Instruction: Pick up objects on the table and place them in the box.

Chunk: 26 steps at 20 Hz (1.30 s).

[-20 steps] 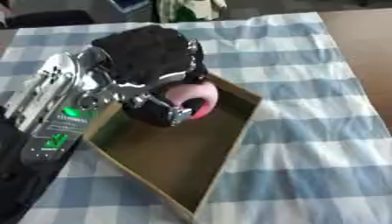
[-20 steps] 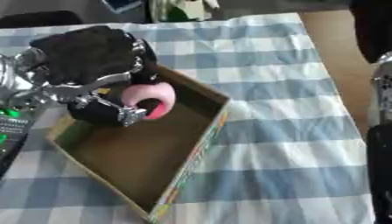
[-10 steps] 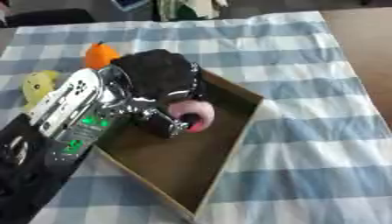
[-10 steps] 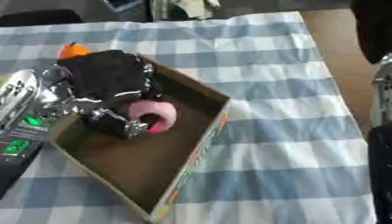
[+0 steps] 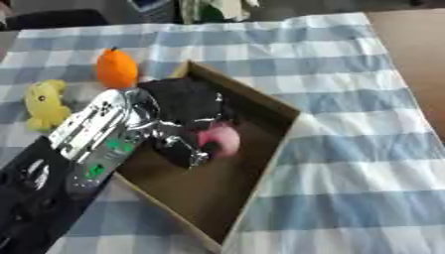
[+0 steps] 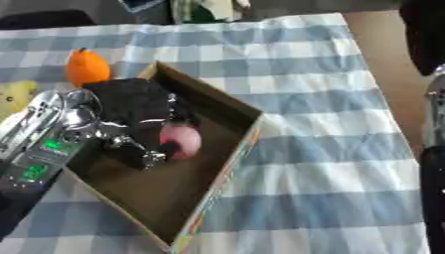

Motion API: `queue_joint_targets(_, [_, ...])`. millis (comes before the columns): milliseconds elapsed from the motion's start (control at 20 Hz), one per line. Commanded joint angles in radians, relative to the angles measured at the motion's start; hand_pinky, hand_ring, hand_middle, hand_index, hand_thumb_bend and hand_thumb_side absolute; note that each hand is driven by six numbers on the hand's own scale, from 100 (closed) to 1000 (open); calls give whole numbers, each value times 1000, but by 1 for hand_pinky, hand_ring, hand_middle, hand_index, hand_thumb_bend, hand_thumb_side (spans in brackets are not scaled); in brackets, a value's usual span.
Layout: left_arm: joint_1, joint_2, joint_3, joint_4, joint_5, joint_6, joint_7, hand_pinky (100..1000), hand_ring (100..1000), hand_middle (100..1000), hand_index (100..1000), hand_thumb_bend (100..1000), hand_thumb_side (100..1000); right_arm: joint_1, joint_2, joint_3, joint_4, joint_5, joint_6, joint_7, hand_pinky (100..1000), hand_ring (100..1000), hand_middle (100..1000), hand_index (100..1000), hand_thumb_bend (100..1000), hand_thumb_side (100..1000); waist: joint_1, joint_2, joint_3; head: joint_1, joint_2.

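Observation:
My left hand [image 5: 184, 110], black with silver fingers, reaches down into the brown cardboard box [image 5: 254, 94] from the left. Its fingers are letting go of a pink ball [image 5: 222, 141], which is low inside the box, near the floor. An orange fruit-shaped thing [image 5: 115, 68] stands on the checked cloth just beyond the box's far left corner. A yellow toy [image 5: 43, 106] lies to the left of it. Of the right side, only a black and silver strip [image 6: 433, 99] shows at the right edge of the right eye view.
The blue and white checked cloth [image 5: 365, 149] covers the table, with bare room to the right of the box. My left forearm [image 5: 94, 145], silver with green lights, crosses the box's near left wall. Dark things stand at the table's far edge [image 5: 208, 7].
My left hand has sunk with the pink ball from above the box's far corner down into the box. This uncovered the orange thing and the yellow toy.

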Motion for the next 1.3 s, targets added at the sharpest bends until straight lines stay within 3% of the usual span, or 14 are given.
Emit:
queue_joint_targets(50, [-10,2,19,-13,-9,1,-29,542,780,762,950,141,367,-13,-13,-7,-20,-5,-3,3,796,652,528,777,100,633,-5,-19,1,2,-10])
queue_joint_targets(150, [-8,2,27,-17,-13,1,-34,586,816,800,976,189,534,-13,-13,-7,-19,-5,-3,4,796,652,528,777,100,634,-6,-19,2,1,-11])
queue_joint_targets(350, [-5,2,56,-38,-20,6,-33,648,866,851,1000,204,621,-11,-13,-9,-19,-5,-4,4,796,652,528,776,100,634,-7,-20,3,0,-12])
queue_joint_targets(550, [-4,7,128,-108,-1,47,9,626,850,825,982,100,548,-8,-15,-11,-19,-4,-5,3,796,651,527,776,100,633,-8,-19,4,-4,-12])
queue_joint_targets(800, [-21,38,257,-175,30,155,81,594,825,786,954,100,452,-5,-18,-15,-19,-3,-6,0,796,652,527,776,100,633,-7,-20,8,-11,-11])
queue_joint_targets(1000, [-44,79,313,-114,22,220,134,608,839,808,968,100,454,-5,-18,-15,-20,-3,-6,-2,797,652,526,774,100,633,-7,-19,6,-11,-12])
queue_joint_targets(1300, [-88,118,351,15,-22,271,222,676,890,864,999,100,465,-5,-23,-16,-19,-1,-7,-1,798,652,525,774,100,633,-4,-15,0,-8,-15])
